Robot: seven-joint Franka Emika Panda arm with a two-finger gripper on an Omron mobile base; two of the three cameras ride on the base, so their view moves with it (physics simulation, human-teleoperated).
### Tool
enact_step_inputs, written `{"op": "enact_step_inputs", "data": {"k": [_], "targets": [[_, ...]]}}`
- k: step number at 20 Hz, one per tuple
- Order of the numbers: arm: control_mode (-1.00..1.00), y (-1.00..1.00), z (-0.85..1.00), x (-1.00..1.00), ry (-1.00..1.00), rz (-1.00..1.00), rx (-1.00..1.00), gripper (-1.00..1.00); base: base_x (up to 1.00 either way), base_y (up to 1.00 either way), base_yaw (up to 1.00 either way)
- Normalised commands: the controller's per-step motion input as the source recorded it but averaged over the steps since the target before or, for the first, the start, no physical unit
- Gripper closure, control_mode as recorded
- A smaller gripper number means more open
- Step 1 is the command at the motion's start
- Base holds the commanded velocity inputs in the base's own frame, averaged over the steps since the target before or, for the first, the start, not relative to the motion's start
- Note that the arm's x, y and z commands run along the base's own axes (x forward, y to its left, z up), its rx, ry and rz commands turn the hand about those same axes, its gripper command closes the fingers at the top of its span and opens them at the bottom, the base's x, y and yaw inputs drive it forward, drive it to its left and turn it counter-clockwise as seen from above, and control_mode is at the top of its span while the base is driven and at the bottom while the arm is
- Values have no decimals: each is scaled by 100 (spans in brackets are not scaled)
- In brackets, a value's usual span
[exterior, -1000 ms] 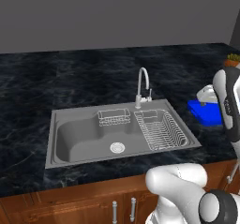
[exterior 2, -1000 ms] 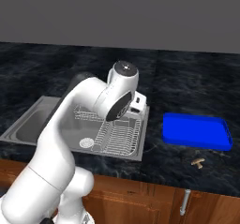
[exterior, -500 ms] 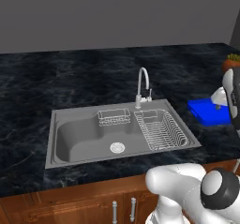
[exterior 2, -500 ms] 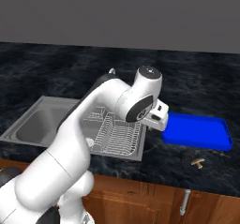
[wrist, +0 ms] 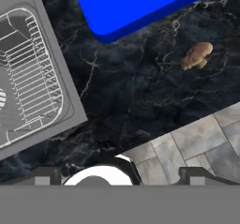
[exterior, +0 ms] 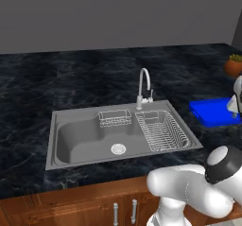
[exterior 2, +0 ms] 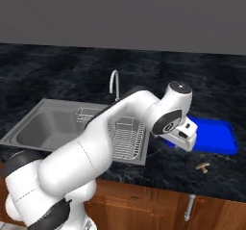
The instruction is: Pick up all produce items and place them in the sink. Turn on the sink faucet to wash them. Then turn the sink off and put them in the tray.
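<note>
sink (exterior 2: pixel 43 123) at left, faucet (exterior 2: pixel 114 83) behind it — arm stretched right, wrist in front of the blue tray (exterior 2: pixel 218 136). brown produce lump (exterior 2: pixel 203 166) on the worktop (exterior 2: pixel 163 169) near the front edge, beside the tray. pincer (wrist: pixel 117 176) looks down — fingertips apart, nothing between them.

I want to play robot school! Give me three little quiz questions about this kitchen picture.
1. True or false: the brown produce item lies inside the blue tray.
2. Which is nearest the faucet? A) the sink B) the tray C) the produce item
3. Fill in: the produce item rests on the dark ____.

Key: 1 false, it lies on the counter beside the tray. 2 A. 3 counter.
</note>
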Motion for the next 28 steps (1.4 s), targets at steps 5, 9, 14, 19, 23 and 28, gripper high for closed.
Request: {"op": "enact_step_inputs", "data": {"k": [5,9,14,19,23,28], "targets": [[-100,-65,-38,0,10,-13,3,-100,0,0,0],[-100,-60,-37,0,12,-13,4,-100,0,0,0],[-100,-51,-27,13,7,-10,2,-100,0,0,0],[-100,-38,-21,28,2,-8,0,-100,0,0,0],[-100,-32,-25,31,0,-6,0,-100,0,0,0],[-100,-22,-25,36,0,-5,0,-100,0,0,0]]}}
